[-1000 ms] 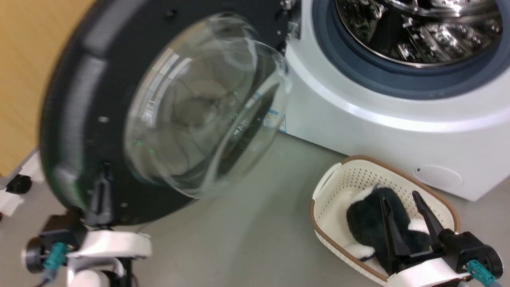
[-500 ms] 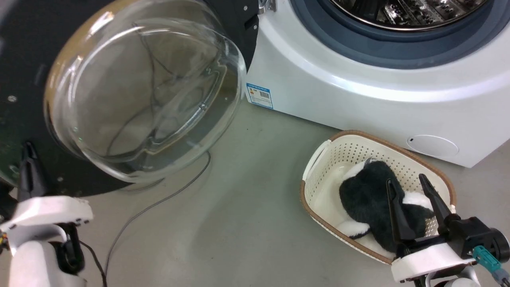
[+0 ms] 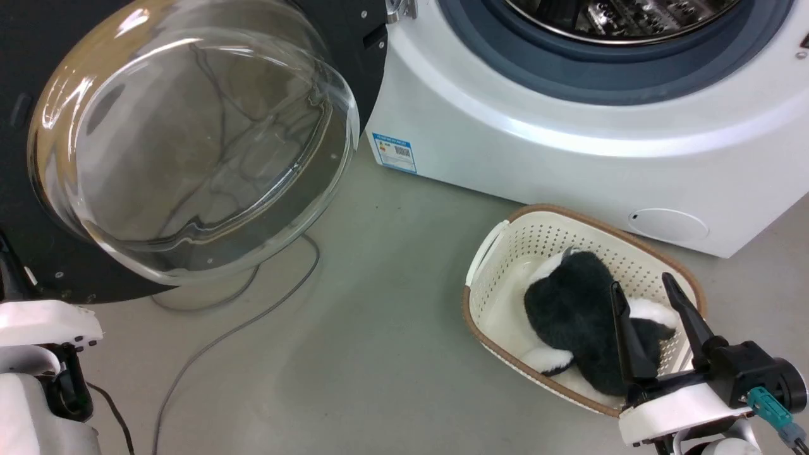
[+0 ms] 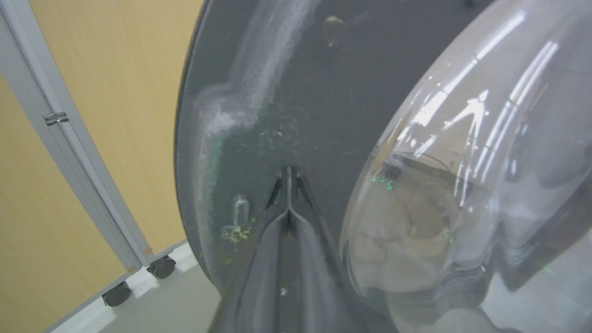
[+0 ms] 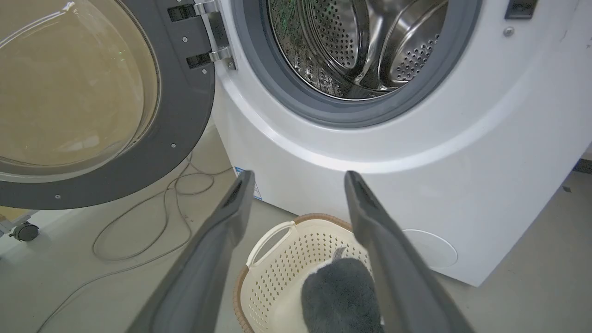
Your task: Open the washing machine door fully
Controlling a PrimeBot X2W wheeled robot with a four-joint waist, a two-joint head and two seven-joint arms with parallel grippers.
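Note:
The washing machine door (image 3: 189,139), a black disc with a bulging glass bowl, stands swung out to the left of the white washer (image 3: 537,170), hinged at its right edge. In the left wrist view my left gripper (image 4: 287,173) is shut, its joined tips resting against the door's (image 4: 300,92) black inner face beside the bowl. In the head view the left gripper (image 3: 7,268) is at the left edge, below the door's lower rim. My right gripper (image 3: 639,284) is open and empty above the basket. The right wrist view shows the right gripper (image 5: 299,175) facing the washer, the door (image 5: 185,115) to its left.
A cream basket (image 3: 505,253) holding a black-and-white plush (image 3: 569,303) sits on the floor before the washer. A grey cable (image 3: 240,328) loops on the floor under the door. A wood panel on castors (image 4: 159,267) stands behind the door. The steel drum (image 5: 360,41) is exposed.
The door has swung farther out to the left, away from the drum opening, with my shut left gripper against it. The head camera has shifted too. My right gripper stays open over the basket.

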